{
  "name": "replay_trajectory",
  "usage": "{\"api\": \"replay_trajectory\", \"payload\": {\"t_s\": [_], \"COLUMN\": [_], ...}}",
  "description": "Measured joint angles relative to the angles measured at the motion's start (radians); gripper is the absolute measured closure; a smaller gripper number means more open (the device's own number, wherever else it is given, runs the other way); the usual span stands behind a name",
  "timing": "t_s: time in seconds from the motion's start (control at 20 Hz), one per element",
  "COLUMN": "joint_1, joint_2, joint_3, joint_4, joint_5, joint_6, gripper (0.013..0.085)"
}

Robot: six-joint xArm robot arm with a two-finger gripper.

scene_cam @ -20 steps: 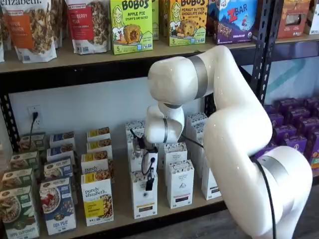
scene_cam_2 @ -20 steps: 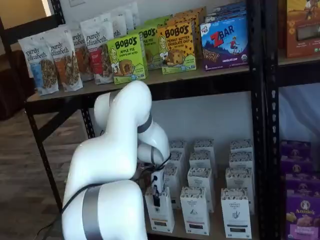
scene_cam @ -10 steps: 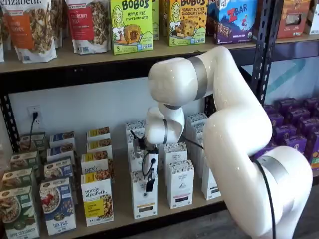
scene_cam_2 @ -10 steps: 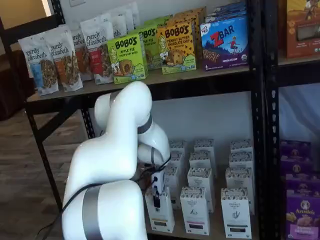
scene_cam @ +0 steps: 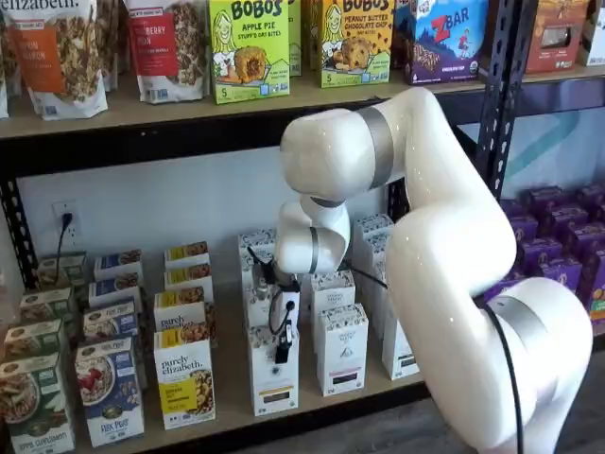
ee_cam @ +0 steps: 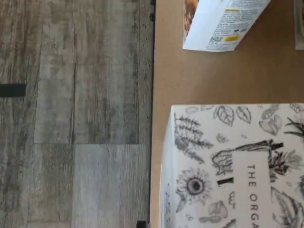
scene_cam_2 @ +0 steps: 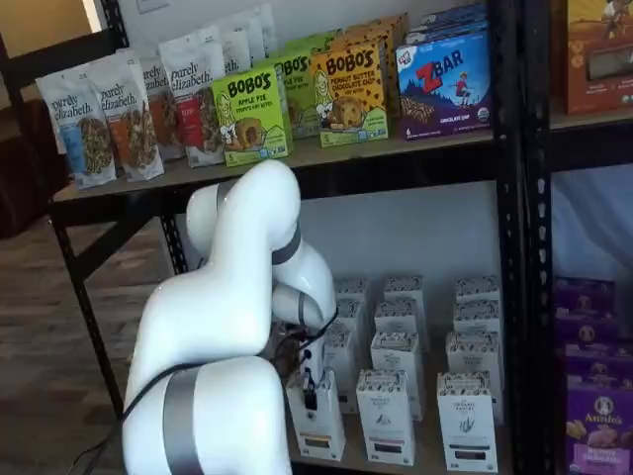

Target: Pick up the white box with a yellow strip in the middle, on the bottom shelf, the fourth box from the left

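Gripper (scene_cam: 283, 352) is hanging at top of white box (scene_cam: 274, 374), front carton on bottom shelf (scene_cam: 232, 402), speckled lid, thin yellow band, w/ pink-band and grey-band cartons (scene_cam_2: 386, 416) beside; jaw state unclear.

Upper shelf: green Bobo's apple pie box (scene_cam: 249, 49) beside yellow Bobo's peanut butter box (scene_cam: 356, 40), then blue Z Bar box (scene_cam: 444, 36); granola pouches (scene_cam: 59, 52) at the other end. Purple boxes (scene_cam: 558, 248) in the next bay. Wall outlet w/ black plug (scene_cam: 65, 220). Grey wood-plank floor (ee_cam: 71, 114).
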Motion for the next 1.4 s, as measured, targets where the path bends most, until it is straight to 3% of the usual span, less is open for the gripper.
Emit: {"api": "replay_trajectory", "payload": {"t_s": [1.2, 1.4], "joint_1": [0.003, 0.003], "joint_2": [-0.001, -0.001], "joint_3": [0.002, 0.002], "joint_4": [-0.005, -0.007], "joint_5": [0.004, 0.008], "joint_6": [0.007, 0.009], "gripper": [0.0290, 0.0410]}}
